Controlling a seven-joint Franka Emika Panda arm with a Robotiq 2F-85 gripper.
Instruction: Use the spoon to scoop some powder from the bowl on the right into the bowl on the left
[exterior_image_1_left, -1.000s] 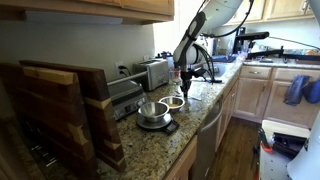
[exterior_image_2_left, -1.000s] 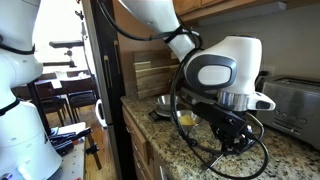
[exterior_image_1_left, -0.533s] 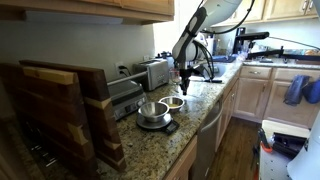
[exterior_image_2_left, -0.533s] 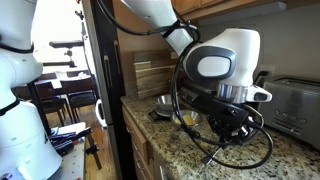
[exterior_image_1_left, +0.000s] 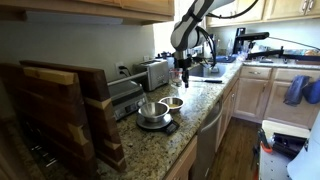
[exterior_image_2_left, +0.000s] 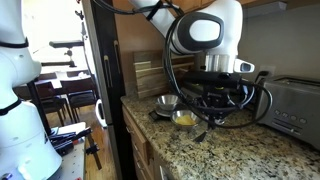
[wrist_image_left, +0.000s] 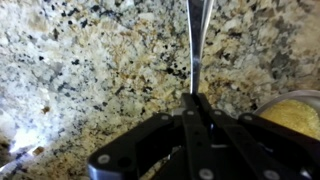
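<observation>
My gripper (wrist_image_left: 197, 108) is shut on a metal spoon (wrist_image_left: 198, 40), whose handle runs straight out from the fingertips over the speckled granite counter (wrist_image_left: 90, 70). A bowl of yellow powder (wrist_image_left: 296, 110) shows at the right edge of the wrist view. In both exterior views the gripper (exterior_image_1_left: 183, 75) (exterior_image_2_left: 214, 98) hangs above the counter just past the powder bowl (exterior_image_1_left: 173, 102) (exterior_image_2_left: 184, 118). An empty metal bowl (exterior_image_1_left: 150, 110) (exterior_image_2_left: 166, 101) stands on a small black scale (exterior_image_1_left: 155, 124) beside it. Whether the spoon holds any powder cannot be seen.
A toaster (exterior_image_1_left: 155, 72) (exterior_image_2_left: 293, 100) stands against the wall behind the bowls. Wooden cutting boards (exterior_image_1_left: 60, 110) stand at the counter's end. A black appliance (exterior_image_1_left: 125, 95) sits beside them. Cables loop round the wrist (exterior_image_2_left: 225, 110). The counter edge (exterior_image_1_left: 205, 120) drops to the floor.
The gripper has risen from just above the counter to well above it, keeping the spoon. The bowls have not moved.
</observation>
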